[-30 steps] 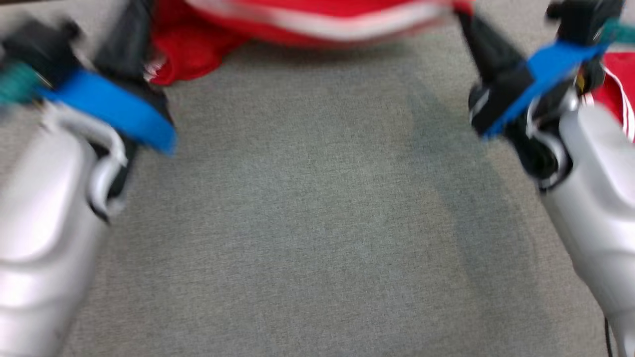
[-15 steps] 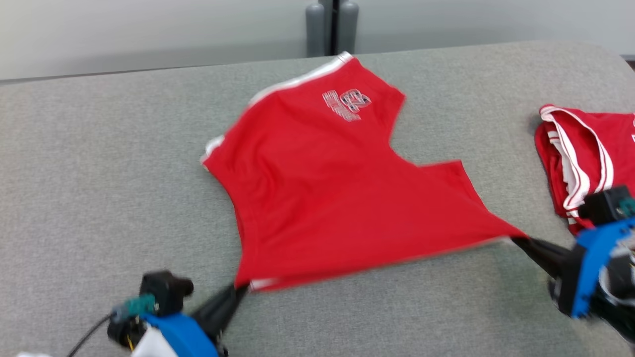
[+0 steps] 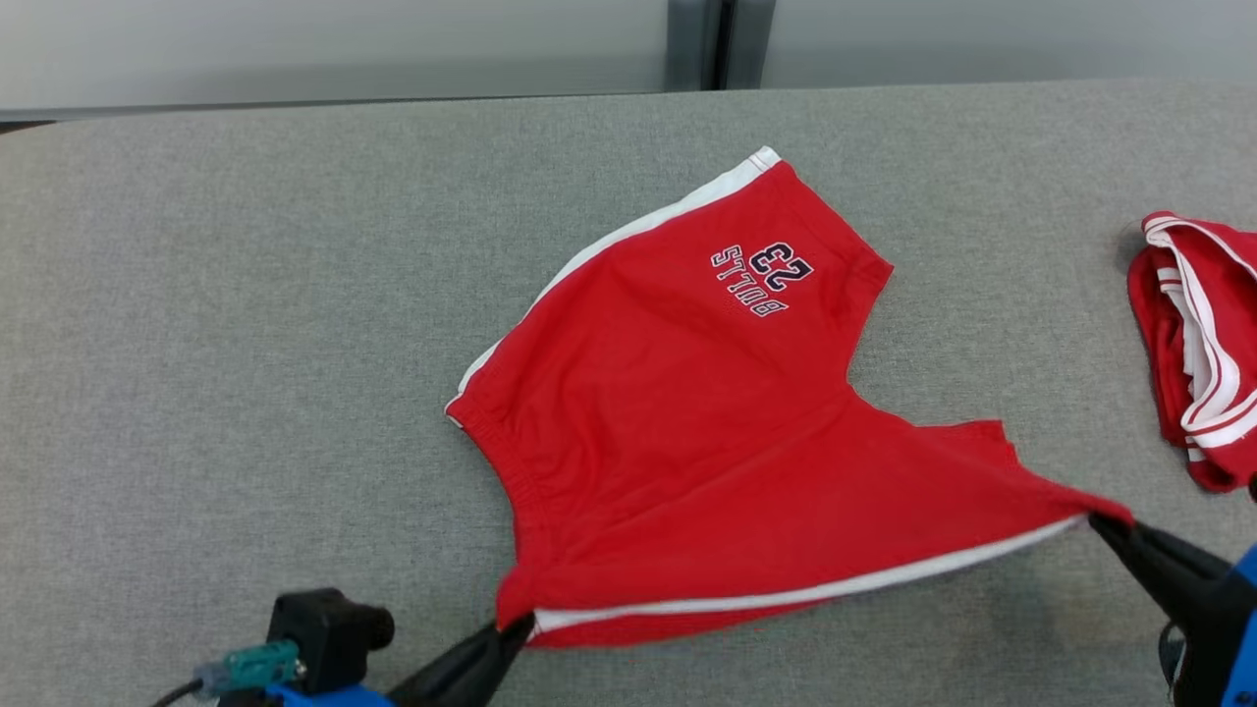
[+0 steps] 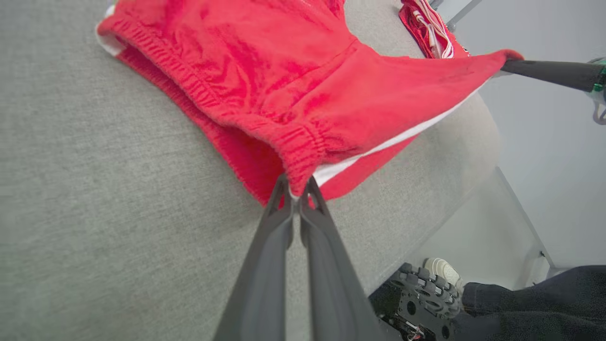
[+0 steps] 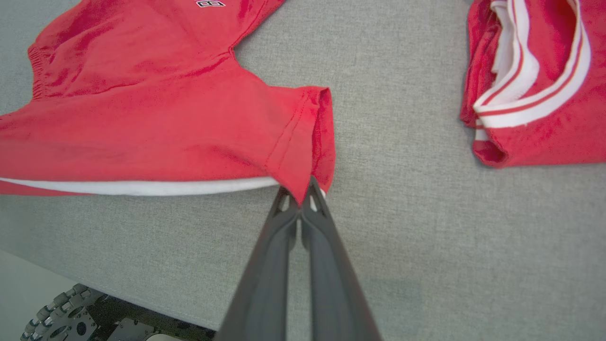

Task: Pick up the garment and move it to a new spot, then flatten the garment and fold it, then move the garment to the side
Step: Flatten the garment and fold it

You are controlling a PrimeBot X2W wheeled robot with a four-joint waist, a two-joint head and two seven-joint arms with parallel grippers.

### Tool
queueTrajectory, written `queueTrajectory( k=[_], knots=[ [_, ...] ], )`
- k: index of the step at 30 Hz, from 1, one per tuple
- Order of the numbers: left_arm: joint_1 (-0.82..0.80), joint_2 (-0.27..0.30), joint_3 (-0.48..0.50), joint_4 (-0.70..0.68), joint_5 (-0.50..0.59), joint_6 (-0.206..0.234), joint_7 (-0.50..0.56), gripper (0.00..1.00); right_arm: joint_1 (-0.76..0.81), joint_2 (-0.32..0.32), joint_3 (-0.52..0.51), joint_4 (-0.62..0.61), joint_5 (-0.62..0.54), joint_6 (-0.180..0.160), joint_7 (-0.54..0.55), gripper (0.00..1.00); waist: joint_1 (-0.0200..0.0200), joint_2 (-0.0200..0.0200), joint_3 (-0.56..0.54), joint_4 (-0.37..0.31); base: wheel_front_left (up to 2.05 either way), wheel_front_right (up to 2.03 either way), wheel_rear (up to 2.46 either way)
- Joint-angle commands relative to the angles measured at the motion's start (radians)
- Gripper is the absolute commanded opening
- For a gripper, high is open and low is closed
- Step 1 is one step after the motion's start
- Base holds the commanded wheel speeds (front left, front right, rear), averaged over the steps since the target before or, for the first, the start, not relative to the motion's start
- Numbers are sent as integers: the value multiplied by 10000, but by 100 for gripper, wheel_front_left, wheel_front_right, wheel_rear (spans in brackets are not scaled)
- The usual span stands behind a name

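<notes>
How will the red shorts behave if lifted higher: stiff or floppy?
Probably floppy: the red shorts drape and wrinkle between the left gripper and right gripper, each shut on a corner. Likely light: fingertip pinches alone hold the edge taut.

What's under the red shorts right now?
Under the near edge of the red shorts, lifted by the left claw and right claw, grey table shows. Whatever lies beneath the flat far part is covered.

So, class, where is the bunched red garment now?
In the head view the bunched red garment lies far right on the grey fabric table, apart from the spread red shorts.
</notes>
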Motion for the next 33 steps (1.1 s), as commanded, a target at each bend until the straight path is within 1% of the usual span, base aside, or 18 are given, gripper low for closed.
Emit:
queueTrajectory(
  k=[1, 4, 7, 11, 13, 18, 21, 24, 26, 27, 28, 32, 33],
  knots=[
    [-498, -179, 194, 65, 100, 118, -4, 0, -765, -37, 147, -167, -138, 2, 81, 0, 2, 0, 134, 31, 0, 0, 0],
    [-1092, -559, 436, 388, 49, 179, -67, 0, -2050, -255, 595, 160, -191, 2, -21, 0, 2, 0, 403, 55, 0, 0, 0],
    [-1831, -1056, 623, 906, 21, 148, -131, 0, -3606, -518, 1184, 955, -150, 4, -291, 0, 2, 0, 764, 190, 0, 0, 0],
    [-2819, -1715, 889, 1831, -5, 172, -219, 0, -5513, -739, 1840, 2236, -48, 4, -1064, 0, 2, 0, 1249, 530, 0, 0, 0],
    [-3223, -2147, 897, 2313, -106, 98, -276, 0, -6343, -771, 2125, 2938, -1, 4, -1488, 0, 2, 0, 1464, 717, 0, 0, 0],
    [-4037, -2816, 1063, 3610, 101, 210, -642, 0, -8144, -481, 2517, 4784, 77, 4, -2392, 0, 2, 0, 1981, 1088, 0, 0, 0],
    [-4366, -3237, 1147, 4268, 59, 155, -917, 0, -8973, -383, 2738, 5768, -57, 4, -2936, 0, 2, 0, 2252, 1320, 0, 0, 0],
    [-4655, -3580, 1062, 4889, 118, -81, -1136, 0, -9624, -447, 3006, 6662, -207, 4, -3314, 0, 2, 0, 2500, 1545, 0, 0, 0],
    [-4804, -3838, 1004, 5217, 49, -248, -1258, 0, -9954, -473, 3132, 7207, -255, 4, -3546, 0, 2, 0, 2614, 1680, 0, 0, 0],
    [-4804, -3838, 1004, 5217, 49, -248, -1258, 0, -9954, -473, 3132, 7207, -255, 4, -3546, 0, 2, 0, 2614, 1680, 0, 0, 0],
    [-4931, -4012, 955, 5490, 30, -393, -1384, 0, -10202, -522, 3260, 7688, -298, 4, -3758, 0, 2, 0, 2696, 1805, 0, 0, 0],
    [-5120, -4321, 918, 5938, -5, -611, -1625, 1, -10543, -734, 3550, 8465, -391, 4, -4198, 0, 2, 0, 2779, 2011, 0, 0, 0],
    [-5158, -4373, 910, 6045, -14, -675, -1651, 3, -10589, -765, 3605, 8634, -399, 4, -4307, 9, 2, 0, 2785, 2049, 0, 0, 0]
  ],
)
